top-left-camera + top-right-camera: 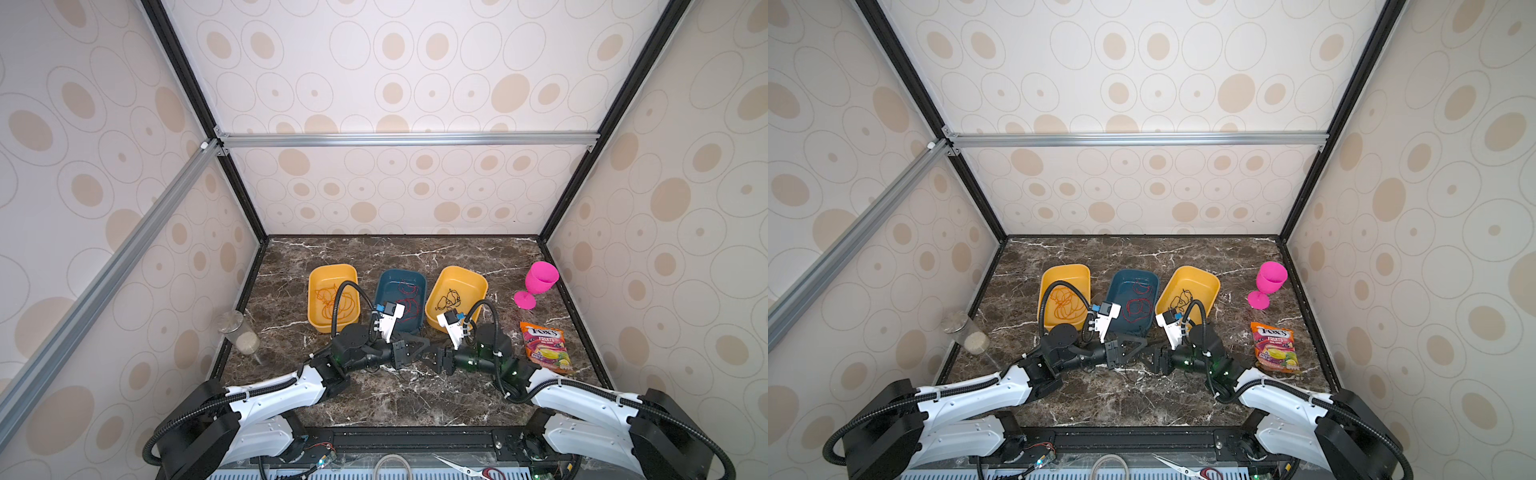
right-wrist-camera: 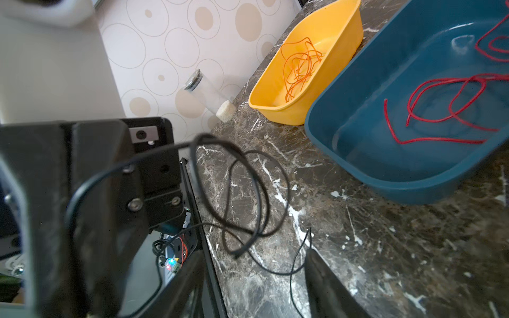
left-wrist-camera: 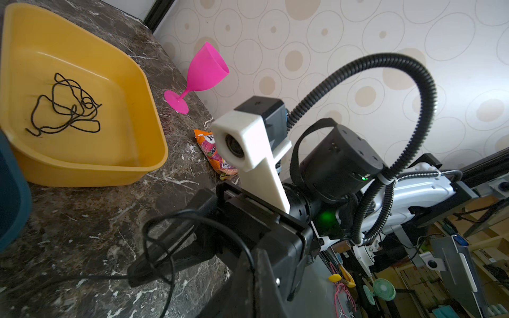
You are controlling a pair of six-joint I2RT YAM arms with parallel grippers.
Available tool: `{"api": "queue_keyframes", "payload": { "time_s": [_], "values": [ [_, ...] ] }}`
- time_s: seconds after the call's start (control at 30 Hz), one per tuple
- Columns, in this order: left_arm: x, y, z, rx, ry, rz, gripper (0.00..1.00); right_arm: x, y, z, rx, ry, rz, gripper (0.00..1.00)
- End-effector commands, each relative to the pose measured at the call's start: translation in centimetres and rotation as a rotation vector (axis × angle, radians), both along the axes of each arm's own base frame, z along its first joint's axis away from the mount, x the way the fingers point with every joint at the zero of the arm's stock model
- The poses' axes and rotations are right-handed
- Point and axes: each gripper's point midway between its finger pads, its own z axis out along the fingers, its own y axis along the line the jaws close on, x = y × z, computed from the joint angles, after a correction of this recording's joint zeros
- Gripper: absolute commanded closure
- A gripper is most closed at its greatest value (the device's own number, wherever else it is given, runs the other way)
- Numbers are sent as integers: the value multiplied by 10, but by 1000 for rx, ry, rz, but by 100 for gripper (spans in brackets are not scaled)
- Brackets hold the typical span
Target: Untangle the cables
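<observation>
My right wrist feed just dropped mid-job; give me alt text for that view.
A thin black cable loops loosely over the dark marble tabletop, running from the left gripper. Beyond it, a blue plastic tray holds a red cable and a yellow plastic tray holds an orange cable.

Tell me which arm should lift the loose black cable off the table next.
Left, probably: the left gripper is shut, with the loose black cable seemingly pinched in it; the right gripper stands open, holding nothing.
</observation>
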Motion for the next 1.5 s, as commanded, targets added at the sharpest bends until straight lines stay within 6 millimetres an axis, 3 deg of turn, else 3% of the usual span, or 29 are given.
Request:
{"api": "queue_keyframes", "payload": {
  "time_s": [0.0,0.23,0.7,0.83,0.93,1.17,1.47],
  "values": [
    [-1,-1,17,-60,-29,-17,100,-1,0,10,22,-48,-3,38],
    [-5,2,19,-81,-29,-22,100,20,-1,16,-2,-95,-87,36],
    [-8,9,9,-92,-12,-6,100,35,30,27,125,-40,-35,39],
    [-9,9,13,-110,-15,-11,100,43,31,16,95,-6,-72,51],
    [-8,12,14,-107,-19,3,100,40,30,6,57,-3,-58,67],
    [0,23,16,-79,-28,64,100,27,8,-29,-106,4,-69,89],
    [27,53,0,-12,3,218,100,6,-25,-45,-257,-15,-72,98]
  ]
}}
